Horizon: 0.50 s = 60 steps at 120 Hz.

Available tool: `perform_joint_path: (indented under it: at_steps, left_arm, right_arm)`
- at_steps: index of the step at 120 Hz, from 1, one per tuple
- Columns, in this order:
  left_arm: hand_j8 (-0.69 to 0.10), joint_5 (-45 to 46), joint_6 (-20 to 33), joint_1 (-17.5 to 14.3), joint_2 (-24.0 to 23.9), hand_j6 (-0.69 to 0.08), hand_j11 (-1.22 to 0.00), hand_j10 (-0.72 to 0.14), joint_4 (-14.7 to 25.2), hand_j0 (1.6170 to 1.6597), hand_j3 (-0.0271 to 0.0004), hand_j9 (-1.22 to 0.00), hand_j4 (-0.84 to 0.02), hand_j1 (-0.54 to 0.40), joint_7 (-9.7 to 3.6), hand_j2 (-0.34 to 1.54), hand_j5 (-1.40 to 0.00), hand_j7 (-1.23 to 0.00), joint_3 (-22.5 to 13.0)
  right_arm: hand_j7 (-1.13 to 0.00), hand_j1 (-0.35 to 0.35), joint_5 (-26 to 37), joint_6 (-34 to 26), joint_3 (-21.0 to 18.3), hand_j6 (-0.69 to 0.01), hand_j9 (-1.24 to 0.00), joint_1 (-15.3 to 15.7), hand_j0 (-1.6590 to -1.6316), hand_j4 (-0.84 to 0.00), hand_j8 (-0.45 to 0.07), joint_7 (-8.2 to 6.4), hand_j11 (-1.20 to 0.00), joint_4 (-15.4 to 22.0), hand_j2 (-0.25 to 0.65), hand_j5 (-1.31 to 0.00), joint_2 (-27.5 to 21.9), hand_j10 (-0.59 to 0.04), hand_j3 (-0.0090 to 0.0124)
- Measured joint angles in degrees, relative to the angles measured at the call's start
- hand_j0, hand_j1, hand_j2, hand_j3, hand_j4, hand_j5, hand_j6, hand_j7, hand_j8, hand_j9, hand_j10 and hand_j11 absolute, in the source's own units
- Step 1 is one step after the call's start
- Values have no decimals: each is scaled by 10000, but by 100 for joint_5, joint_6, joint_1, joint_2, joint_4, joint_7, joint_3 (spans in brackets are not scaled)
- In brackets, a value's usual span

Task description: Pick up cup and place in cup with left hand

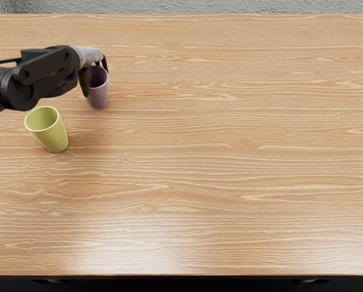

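Note:
My left hand (93,59) reaches in from the picture's left edge and is right at the rim of the purple cup (98,94), overlapping its upper left part. Whether it grips this cup is not clear from here. The purple cup looks upright, its mouth partly hidden by the hand. Nearer the front and further left, the yellow-green cup (55,135) stands upright on the table, mouth up, apart from the purple one.
The wooden table (230,170) fills most of the view, its front edge along the bottom. The dark left forearm passes just behind and above the yellow-green cup. A grey surface shows beyond the table's far edge.

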<state>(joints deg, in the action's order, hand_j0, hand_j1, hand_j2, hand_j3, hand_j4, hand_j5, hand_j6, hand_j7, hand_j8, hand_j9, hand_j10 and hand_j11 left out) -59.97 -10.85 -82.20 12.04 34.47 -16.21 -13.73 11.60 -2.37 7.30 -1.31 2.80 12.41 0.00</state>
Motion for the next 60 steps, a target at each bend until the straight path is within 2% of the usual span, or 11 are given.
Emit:
perform_joint_path:
  at_steps: [11,18,30,45,57,60]
  left_arm:
    - [-3311,104,-68,-130,73,-3096,-6398,-4818,122,16570,0,-6304,-4271,-1622,-53,1928,-6040,-6070,6]
    - [-3322,146,-103,-291,214,-3063,-6402,-4821,278,16569,0,-6329,-4201,-1576,-158,1823,-6197,-6125,10]
    - [-3514,194,-133,-297,314,-3194,-6409,-4808,500,16570,0,-6358,-4304,-1556,-283,2083,-6315,-6198,19]
    - [-3681,283,-115,-298,726,-3277,-6418,-4787,1077,16569,0,-6386,-4373,-1532,-503,2080,-6402,-6347,32]
    - [-3701,315,-79,-297,1029,-3361,-6425,-4760,1684,16563,0,-6405,-4369,-1299,-742,1745,-6466,-6407,101]
    - [-3625,322,-49,-297,1047,-3104,-6425,-4765,1834,16563,0,-6406,-4418,-1281,-799,1813,-6490,-6391,122]
  right_arm:
    - [-311,-3203,0,0,-5,-241,-311,-5,-16581,-240,-241,-2,-311,-1,-49,-311,0,-241,0]
    - [-311,-3203,0,0,-7,-241,-311,-7,-16581,-240,-240,-3,-311,-1,-49,-311,0,-240,0]
    - [-311,-3203,0,0,-8,-241,-311,-8,-16581,-240,-241,-6,-311,-1,-49,-311,0,-240,0]
    - [-311,-3203,0,0,-9,-240,-311,-9,-16581,-240,-240,-9,-311,-1,-49,-311,0,-240,0]
    - [-311,-3203,0,0,-13,-240,-311,-9,-16581,-240,-240,-14,-311,-1,-49,-311,0,-239,0]
    - [-310,-3203,0,0,-16,-239,-310,-9,-16581,-239,-239,-14,-310,-1,-49,-310,0,-238,0]
